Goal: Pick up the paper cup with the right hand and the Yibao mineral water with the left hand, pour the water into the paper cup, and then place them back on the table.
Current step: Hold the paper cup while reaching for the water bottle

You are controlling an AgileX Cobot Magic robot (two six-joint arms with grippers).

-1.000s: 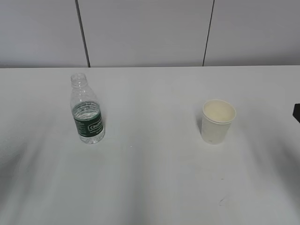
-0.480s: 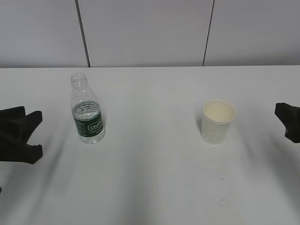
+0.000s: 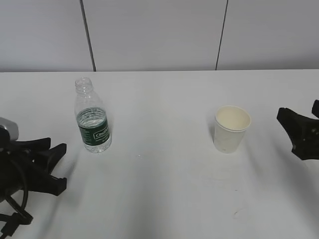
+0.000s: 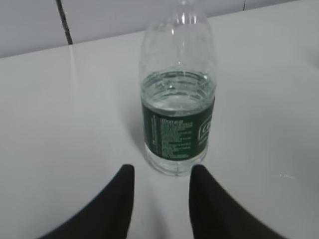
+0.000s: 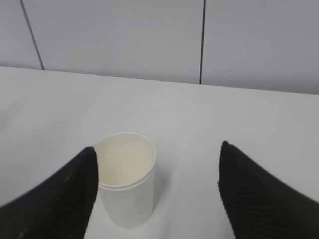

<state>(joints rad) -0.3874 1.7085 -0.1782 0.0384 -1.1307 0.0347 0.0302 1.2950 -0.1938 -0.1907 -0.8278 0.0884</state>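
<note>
The Yibao mineral water [image 3: 92, 121] stands upright and uncapped on the white table [image 3: 159, 189], left of centre, about half full under its dark green label. My left gripper [image 3: 56, 164] is open at the left edge, short of the bottle. In the left wrist view the bottle [image 4: 178, 104] stands just beyond the open left gripper [image 4: 162, 174]. The paper cup [image 3: 231, 128] stands upright to the right. My right gripper [image 3: 285, 128] is open at the right edge, apart from it. In the right wrist view the cup [image 5: 125, 178] is ahead, near the left finger of the wide-open right gripper [image 5: 157, 154].
A grey panelled wall [image 3: 159, 35] with dark seams rises behind the table's far edge. A faint mark [image 3: 238, 213] shows on the tabletop near the front right. Bare tabletop separates bottle and cup.
Both arms have come in from the sides. The left gripper moved right toward the bottle, and the right gripper moved left toward the cup. Bottle and cup have not moved.
</note>
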